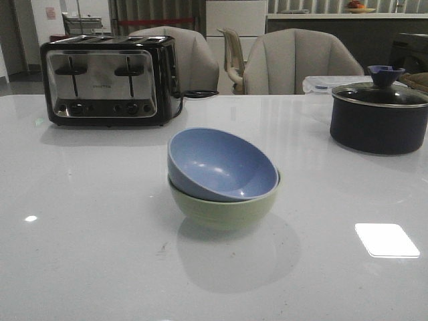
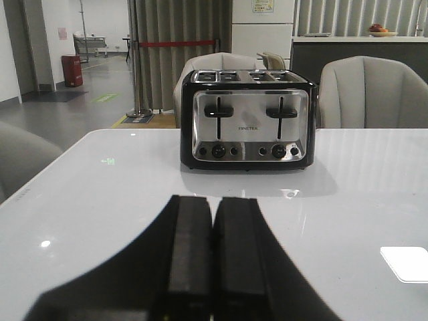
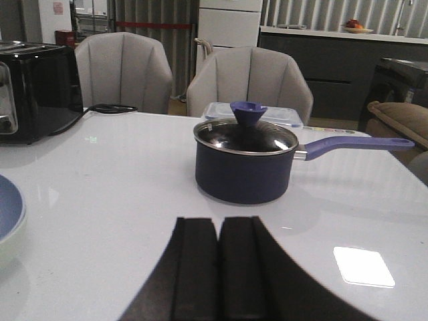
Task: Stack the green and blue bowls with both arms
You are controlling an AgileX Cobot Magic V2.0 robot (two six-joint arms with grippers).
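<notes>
In the front view the dusty blue bowl (image 1: pixel 221 164) sits tilted inside the pale sage green bowl (image 1: pixel 224 208) at the middle of the white table (image 1: pixel 80 234). Neither arm shows in the front view. In the right wrist view the stacked bowls' edge (image 3: pixel 8 217) shows at the frame's side. My left gripper (image 2: pixel 212 204) is shut and empty above the table, facing the toaster. My right gripper (image 3: pixel 219 224) is shut and empty, facing the pot.
A black and chrome toaster (image 1: pixel 107 80) stands at the back left; it also shows in the left wrist view (image 2: pixel 247 120). A dark blue lidded pot (image 1: pixel 380 114) stands at the back right, its handle (image 3: pixel 354 144) pointing sideways. Chairs (image 1: pixel 294 63) line the far edge.
</notes>
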